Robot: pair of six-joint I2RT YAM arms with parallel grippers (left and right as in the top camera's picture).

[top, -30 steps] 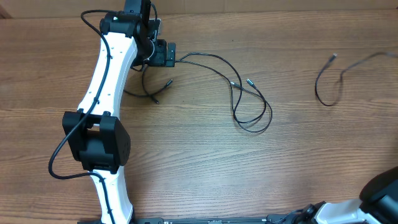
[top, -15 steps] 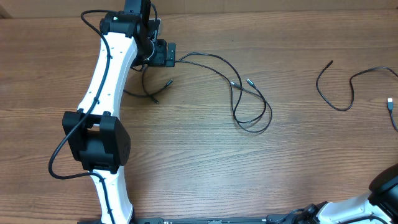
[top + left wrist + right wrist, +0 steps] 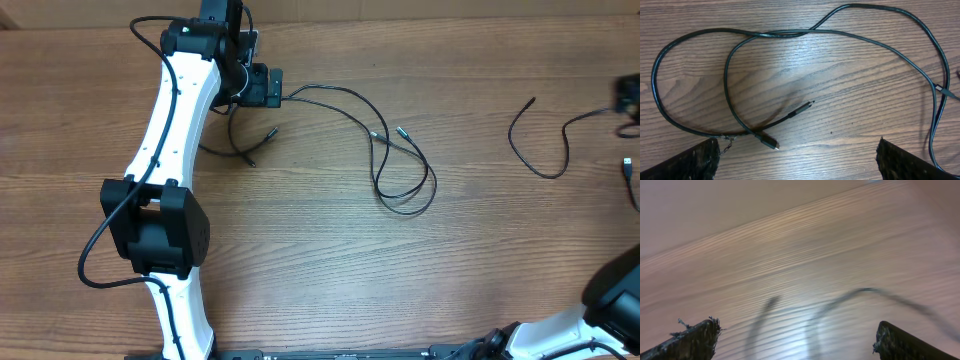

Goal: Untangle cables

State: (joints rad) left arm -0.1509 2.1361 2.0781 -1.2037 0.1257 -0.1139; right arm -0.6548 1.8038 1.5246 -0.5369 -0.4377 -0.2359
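Observation:
Two groups of thin black cables lie on the wooden table. One long cable (image 3: 400, 150) runs from beside my left gripper (image 3: 264, 88) out to a loop at mid-table, and a short strand (image 3: 240, 150) curls below that gripper. In the left wrist view these cables (image 3: 730, 70) loop and cross, with a plug end (image 3: 771, 144) just ahead of the open left gripper (image 3: 797, 161), which holds nothing. A separate cable (image 3: 540, 140) lies at the right, its plug (image 3: 627, 163) near the edge. The right gripper (image 3: 797, 341) is open over a blurred cable (image 3: 865, 292), with nothing between its fingers.
The white left arm (image 3: 165, 160) stretches from the front edge up the left side of the table, its own thick black wire (image 3: 100, 240) looping beside it. The right arm's base (image 3: 610, 300) sits at the front right corner. A dark part (image 3: 629, 98) shows at the right edge.
The right gripper has opened and let go of the right-hand cable, which dropped from a raised, stretched line to lie on the table. The left arm and its cables have not moved.

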